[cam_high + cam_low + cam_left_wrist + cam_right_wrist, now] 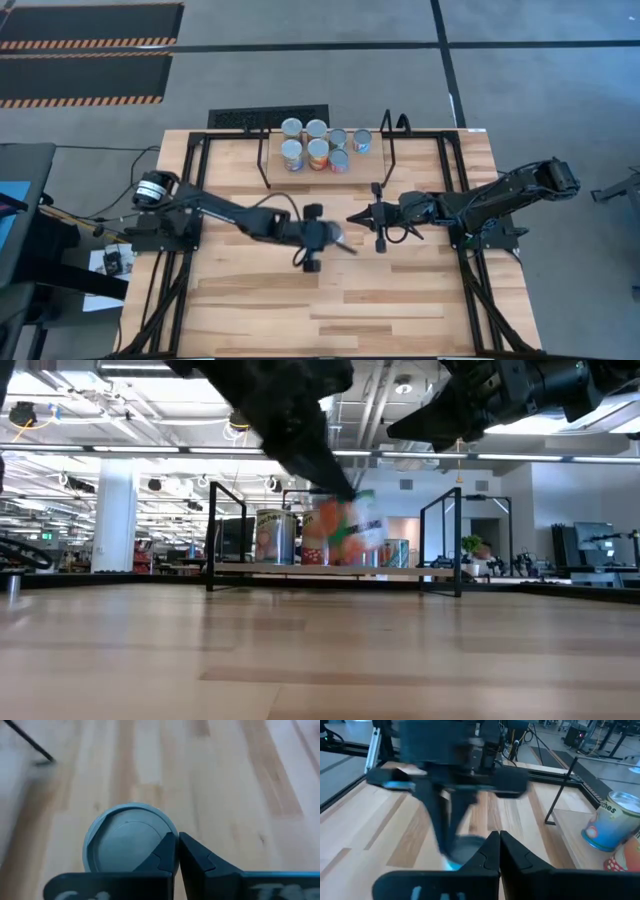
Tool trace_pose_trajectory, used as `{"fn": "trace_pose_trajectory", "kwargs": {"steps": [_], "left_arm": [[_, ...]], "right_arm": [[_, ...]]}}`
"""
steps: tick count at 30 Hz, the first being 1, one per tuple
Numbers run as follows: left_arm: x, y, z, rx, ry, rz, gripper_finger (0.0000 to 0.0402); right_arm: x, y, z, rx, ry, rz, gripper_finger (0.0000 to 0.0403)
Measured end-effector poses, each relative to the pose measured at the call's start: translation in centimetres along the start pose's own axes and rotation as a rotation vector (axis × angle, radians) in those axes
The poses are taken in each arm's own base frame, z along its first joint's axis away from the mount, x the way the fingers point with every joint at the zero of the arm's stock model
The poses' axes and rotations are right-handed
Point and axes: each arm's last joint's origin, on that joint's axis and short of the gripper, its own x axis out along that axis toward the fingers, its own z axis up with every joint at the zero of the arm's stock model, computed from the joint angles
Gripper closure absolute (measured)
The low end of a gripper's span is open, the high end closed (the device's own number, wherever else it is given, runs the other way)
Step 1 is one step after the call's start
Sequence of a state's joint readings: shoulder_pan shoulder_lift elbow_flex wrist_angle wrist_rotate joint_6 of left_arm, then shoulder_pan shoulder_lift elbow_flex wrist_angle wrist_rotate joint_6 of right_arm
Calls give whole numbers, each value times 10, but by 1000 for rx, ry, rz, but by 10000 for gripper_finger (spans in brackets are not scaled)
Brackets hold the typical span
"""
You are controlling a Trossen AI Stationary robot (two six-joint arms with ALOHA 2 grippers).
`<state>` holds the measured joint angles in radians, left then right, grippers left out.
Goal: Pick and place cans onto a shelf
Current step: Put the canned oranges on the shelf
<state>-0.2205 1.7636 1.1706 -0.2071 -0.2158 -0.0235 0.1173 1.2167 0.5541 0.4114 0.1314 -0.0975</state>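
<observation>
Seven cans (318, 145) stand upright on the light-wood shelf (362, 172) at the table's far side; they also show in the low view (275, 535). An eighth can, orange and green with a grey top (127, 837), is at my left gripper (335, 240) near the table's middle. In the low view this can (350, 525) shows tilted, blurred and above the tabletop. My left gripper's (178, 845) fingers stand together, the can's rim between them. My right gripper (352, 218) is shut and empty, above the table just right of the left one, pointing toward it. My left gripper has its fingers shut on the can's rim, holding it up. The can's grey top (150, 840) shows right beside the outer side of one finger (167, 852), which hides its edge.
The shelf's black wire end frames (265, 160) (388, 150) rise at both ends of its board. Black frame rails run along the table's left (180, 250) and right (470, 260) sides. Bare planks lie toward the near edge (340, 320).
</observation>
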Motion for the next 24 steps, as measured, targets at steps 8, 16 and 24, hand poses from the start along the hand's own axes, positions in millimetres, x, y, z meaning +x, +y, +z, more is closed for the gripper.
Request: {"fn": "trace_pose_trajectory", "kwargs": {"steps": [8,16,24], "left_arm": [[8,36,0,-109,2,14,401],[16,38,-9,-113,77,-2,401],[31,36,-16,-133,100,-1,399]], "right_arm": [[0,0,1,4,-9,-1,381],[0,0,1,4,-13,-1,386],[0,0,1,13,-16,0,385]]}}
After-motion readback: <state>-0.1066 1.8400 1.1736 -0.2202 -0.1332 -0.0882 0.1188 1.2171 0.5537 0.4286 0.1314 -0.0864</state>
